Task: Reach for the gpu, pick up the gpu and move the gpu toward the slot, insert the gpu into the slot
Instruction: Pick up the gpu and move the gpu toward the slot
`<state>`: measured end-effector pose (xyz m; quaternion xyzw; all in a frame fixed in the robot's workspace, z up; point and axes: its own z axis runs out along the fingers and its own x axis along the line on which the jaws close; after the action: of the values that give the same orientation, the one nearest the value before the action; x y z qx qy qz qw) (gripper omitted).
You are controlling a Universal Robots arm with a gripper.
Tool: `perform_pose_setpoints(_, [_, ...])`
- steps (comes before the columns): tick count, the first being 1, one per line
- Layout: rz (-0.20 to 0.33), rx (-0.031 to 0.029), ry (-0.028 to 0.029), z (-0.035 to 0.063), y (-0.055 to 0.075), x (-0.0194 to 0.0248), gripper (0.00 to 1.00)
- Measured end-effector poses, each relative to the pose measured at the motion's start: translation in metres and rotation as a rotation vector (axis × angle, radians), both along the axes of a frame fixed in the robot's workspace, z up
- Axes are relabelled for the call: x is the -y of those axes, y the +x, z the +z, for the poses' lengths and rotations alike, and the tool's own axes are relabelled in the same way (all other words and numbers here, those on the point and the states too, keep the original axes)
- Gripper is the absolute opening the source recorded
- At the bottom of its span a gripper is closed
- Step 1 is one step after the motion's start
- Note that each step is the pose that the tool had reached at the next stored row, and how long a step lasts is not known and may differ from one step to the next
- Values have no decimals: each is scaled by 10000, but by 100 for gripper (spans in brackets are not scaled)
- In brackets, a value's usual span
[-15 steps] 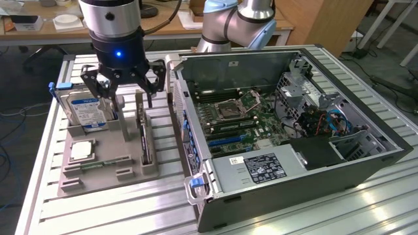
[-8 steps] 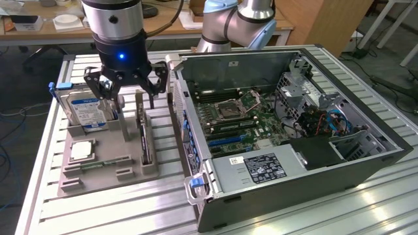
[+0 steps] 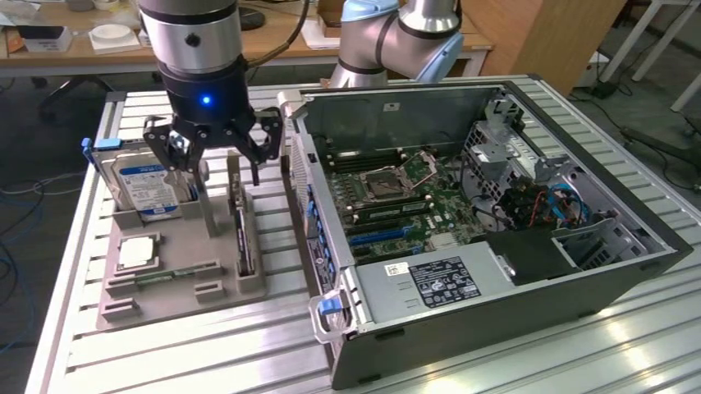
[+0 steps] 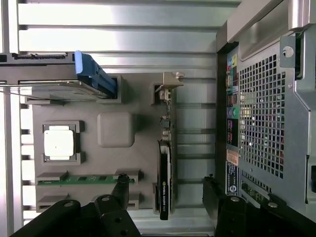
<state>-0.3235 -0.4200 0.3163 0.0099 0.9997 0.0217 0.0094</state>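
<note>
Hovering over the grey tray (image 3: 180, 300), your gripper (image 3: 217, 172) hangs wide open and empty, the gpu (image 3: 241, 234) standing on edge directly below, lengthwise between the jaws

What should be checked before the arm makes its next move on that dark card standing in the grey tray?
1. The jaws open: ok, standing wide.
2. The jaws lined up over the gpu: ok; in the wrist view the card lies between the fingers.
3. The gpu loose: ok; it stands on edge in the tray, not yet gripped.
4. Room beside the hard drive: cannot tell; it stands close to the jaws.
5. The slot free: ok; no card stands in it.
</note>
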Motion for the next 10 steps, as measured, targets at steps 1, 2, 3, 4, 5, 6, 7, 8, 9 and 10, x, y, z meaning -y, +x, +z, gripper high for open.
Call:
perform_pose_setpoints(1, [3, 1, 0, -11, 0, 1, 71])
perform_pose_setpoints(2, [8, 1, 0, -23, 0, 2, 71])
perform_pose_setpoints(3, [10, 0, 0, -38, 0, 3, 71])
perform_pose_setpoints(4, [13, -1, 0, -57, 0, 3, 71])
perform_pose_setpoints(5, [16, -1, 0, -75, 1, 3, 71])
perform_pose_setpoints(6, [18, -1, 0, -93, 2, 4, 71])
perform_pose_setpoints(7, [21, -3, 0, -111, 2, 4, 71])
perform_pose_setpoints(8, [23, -2, 0, -128, 2, 5, 71])
perform_pose_setpoints(9, [25, -2, 0, -144, 2, 5, 71])
perform_pose_setpoints(10, [28, -2, 1, -159, 2, 6, 71])
